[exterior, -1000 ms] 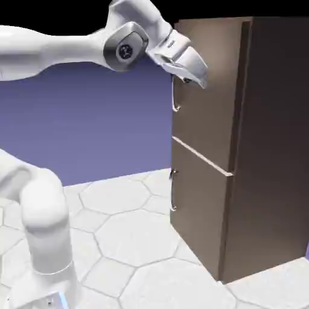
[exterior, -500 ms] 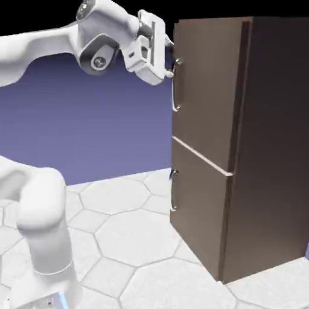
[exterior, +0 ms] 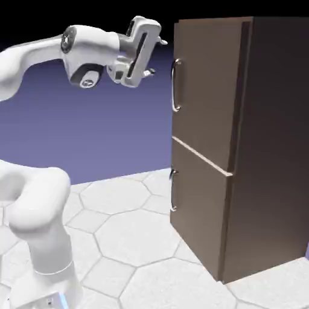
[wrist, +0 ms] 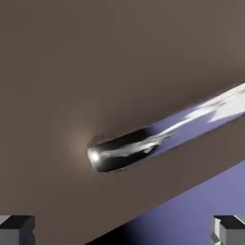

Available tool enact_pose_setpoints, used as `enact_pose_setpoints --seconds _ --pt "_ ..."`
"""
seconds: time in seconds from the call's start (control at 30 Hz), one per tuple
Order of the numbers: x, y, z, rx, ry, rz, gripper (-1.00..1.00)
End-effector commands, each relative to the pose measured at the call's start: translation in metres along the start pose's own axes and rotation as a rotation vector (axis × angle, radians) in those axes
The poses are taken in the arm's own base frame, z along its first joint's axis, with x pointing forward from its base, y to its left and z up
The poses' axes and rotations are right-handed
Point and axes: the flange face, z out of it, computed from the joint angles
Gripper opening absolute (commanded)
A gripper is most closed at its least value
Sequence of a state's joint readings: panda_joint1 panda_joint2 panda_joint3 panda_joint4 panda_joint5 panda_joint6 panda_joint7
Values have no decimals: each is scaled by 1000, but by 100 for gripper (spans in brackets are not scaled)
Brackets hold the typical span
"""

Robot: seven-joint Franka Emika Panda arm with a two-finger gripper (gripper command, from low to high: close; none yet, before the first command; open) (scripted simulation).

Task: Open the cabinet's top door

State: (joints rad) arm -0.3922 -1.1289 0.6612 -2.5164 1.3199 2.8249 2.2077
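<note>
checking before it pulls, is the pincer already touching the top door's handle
No, the pincer stands apart from the handle.

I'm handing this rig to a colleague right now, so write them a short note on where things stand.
Gripper: open, nothing between its fingertips, in front of the cabinet's upper part and not touching it.
Cabinet: upright, on the exterior view's right.
Top door: closed; its curved metal handle is near the door's edge on the exterior view's left, and a metal handle shows ahead in the hand view.
Bottom door: also closed.
Done: no door opened; the handle is not gripped.
Left: get hold of the top handle, then pull the top door open.
</note>
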Motion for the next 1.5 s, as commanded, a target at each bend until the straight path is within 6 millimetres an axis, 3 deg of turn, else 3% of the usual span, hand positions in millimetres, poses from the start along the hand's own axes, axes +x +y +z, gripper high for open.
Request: enact_pose_setpoints --seconds 0.0,0.5,0.77,0.8,0.83,1.13,1.47 --pt "4 3 1 12 -12 63 100" --pt "90 23 14 195 -238 992 100" --pt "84 10 62 195 -238 992 100" --pt "84 10 62 195 -238 992 -100" --pt "84 10 62 195 -238 992 -100" --pt "106 -23 -25 -108 -147 972 -100" --pt "124 -66 -84 -344 -73 945 -100"
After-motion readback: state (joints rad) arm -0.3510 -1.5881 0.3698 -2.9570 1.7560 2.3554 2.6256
